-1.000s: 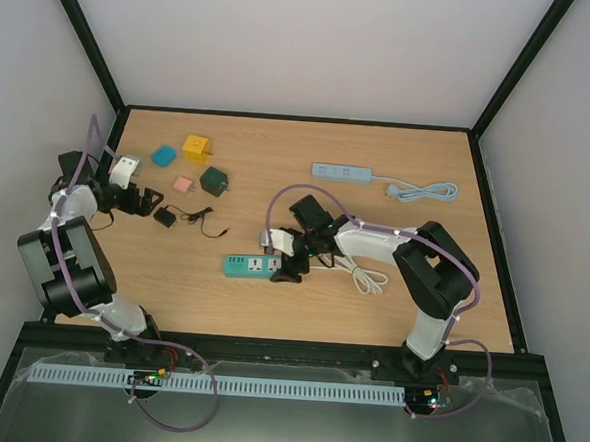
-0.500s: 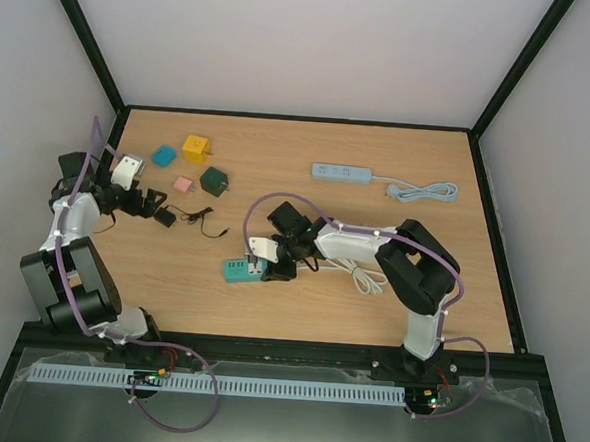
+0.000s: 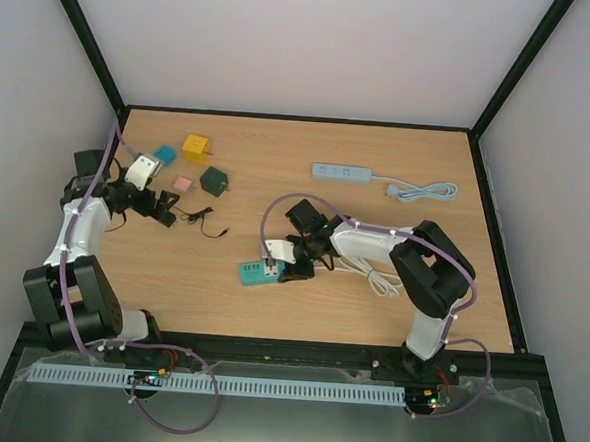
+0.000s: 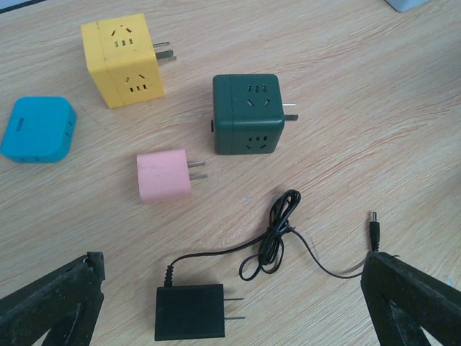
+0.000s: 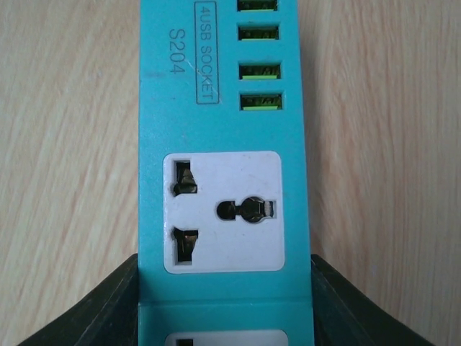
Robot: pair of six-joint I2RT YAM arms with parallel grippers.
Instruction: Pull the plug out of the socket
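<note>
A teal power strip lies left of centre on the table, trailing a white cord. In the right wrist view the strip fills the frame, and the one full socket in view is empty. My right gripper is shut on the strip's sides, with dark fingers against both edges. A black adapter plug with a thin black cable lies loose on the wood. My left gripper is open over it, straddling it without touching it.
Near the left gripper lie a yellow cube adapter, a blue adapter, a dark green cube adapter and a pink plug. A light blue power strip with a coiled cord lies at the back right.
My right gripper shifted left along the teal strip, then both moved right. My left gripper moved right, ending over the black adapter.
</note>
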